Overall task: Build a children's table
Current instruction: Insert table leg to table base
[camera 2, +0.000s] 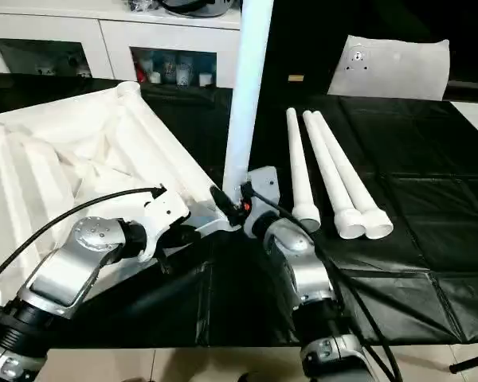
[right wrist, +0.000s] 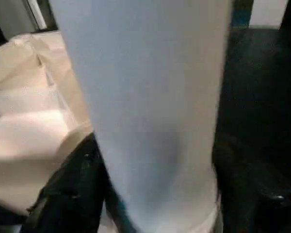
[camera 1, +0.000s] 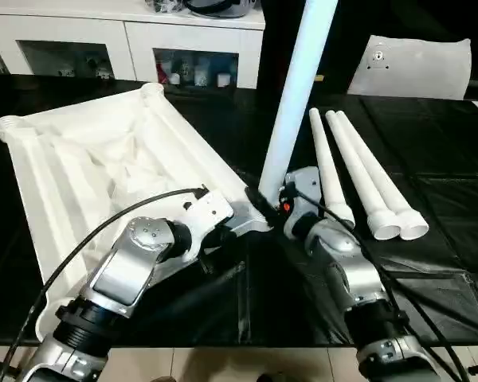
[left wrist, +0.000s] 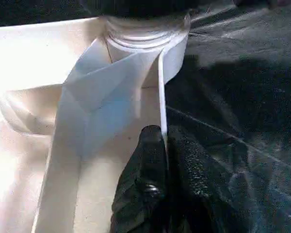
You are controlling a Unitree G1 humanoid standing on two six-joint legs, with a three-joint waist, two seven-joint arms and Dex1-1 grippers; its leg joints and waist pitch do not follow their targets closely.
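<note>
Table top (camera 1: pixel 88 159) lies upturned; one leg (camera 1: pixel 299 87) stands in its corner socket

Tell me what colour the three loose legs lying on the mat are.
White, all three legs, against the black mat; clearest in the left eye view.

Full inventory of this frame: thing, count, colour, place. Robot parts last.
Table top: 1, white, upside down on the black surface, left of centre.
Standing leg: 1, white, upright at the top's near right corner socket.
Loose legs: 3, white, lying side by side right of the standing leg.
Panel: 1, white, far right.
Cabinets: white, glass doors, along the back.
Black surface: 1, under everything.
Left pincer: black, shut on the table top's rim beside that socket.
Right pincer: black, fingers either side of the standing leg's base.
</note>
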